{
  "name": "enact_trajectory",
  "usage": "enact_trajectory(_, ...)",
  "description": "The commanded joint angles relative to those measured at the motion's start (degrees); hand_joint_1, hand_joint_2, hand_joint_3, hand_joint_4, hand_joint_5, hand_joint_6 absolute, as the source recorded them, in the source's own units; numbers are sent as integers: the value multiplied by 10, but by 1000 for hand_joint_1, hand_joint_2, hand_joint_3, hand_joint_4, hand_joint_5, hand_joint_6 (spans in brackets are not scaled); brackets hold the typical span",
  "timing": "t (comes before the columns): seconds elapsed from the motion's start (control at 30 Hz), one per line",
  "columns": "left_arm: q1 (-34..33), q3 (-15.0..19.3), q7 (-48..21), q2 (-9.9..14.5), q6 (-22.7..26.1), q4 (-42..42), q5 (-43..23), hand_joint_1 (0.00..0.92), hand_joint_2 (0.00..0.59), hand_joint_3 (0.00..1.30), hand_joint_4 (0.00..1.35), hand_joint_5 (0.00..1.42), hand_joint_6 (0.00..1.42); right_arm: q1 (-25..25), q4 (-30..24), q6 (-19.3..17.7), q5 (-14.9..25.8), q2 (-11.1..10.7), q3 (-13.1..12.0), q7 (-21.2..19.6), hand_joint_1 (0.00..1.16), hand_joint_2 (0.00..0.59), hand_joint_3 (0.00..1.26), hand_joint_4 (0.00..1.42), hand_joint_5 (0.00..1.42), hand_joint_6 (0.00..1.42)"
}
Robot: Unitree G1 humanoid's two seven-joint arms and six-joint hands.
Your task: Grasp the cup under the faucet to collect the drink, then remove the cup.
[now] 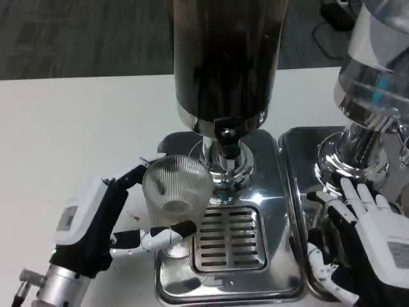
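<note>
Beside the chrome faucet [226, 137], the clear ribbed plastic cup [176, 184] was held tilted by the left robot hand [102, 220]. It should be righted and centred under the spout. The right robot hand [367, 233] was rested spread, empty.

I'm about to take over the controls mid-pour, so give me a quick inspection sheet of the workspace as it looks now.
Surface: white table, bare on the left side.
Job's things: clear ribbed cup held tilted, just left of the faucet, above the left edge of the drip tray; dark drink dispenser behind.
Clutter: second dispenser with its own tray on the right.
Hands: left hand grips the cup; right hand rests open on the second tray, by that dispenser's base.
Cables: dark cable on the floor, top right.
Surroundings: grey carpet beyond the table.
</note>
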Motion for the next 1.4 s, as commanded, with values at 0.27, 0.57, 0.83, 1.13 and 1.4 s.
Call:
enact_trajectory(0.27, -58, -48, 11, -29, -18, 57, 20, 519, 145, 377, 390, 599, 516, 8, -7, 11, -15, 20, 4, -11, 363, 530, 218, 0, 0, 0)
enact_trajectory(0.57, -109, -87, 44, -62, -1, 108, 51, 496, 146, 377, 390, 599, 518, 13, -18, 21, -18, 38, 3, -25, 363, 530, 218, 0, 0, 0)
enact_trajectory(0.83, -133, -116, 94, -73, 23, 138, 77, 484, 143, 369, 375, 567, 436, 14, -18, 21, -19, 39, 3, -23, 363, 530, 218, 0, 0, 0)
enact_trajectory(1.13, -137, -145, 98, -67, 34, 151, 81, 437, 131, 317, 320, 504, 354, 11, -12, 20, -15, 41, 7, -23, 363, 530, 218, 0, 0, 0)
enact_trajectory(1.4, -130, -159, 103, -52, 43, 133, 85, 282, 76, 144, 188, 415, 268, 5, -3, 16, -10, 38, 12, -24, 363, 530, 218, 0, 0, 0)
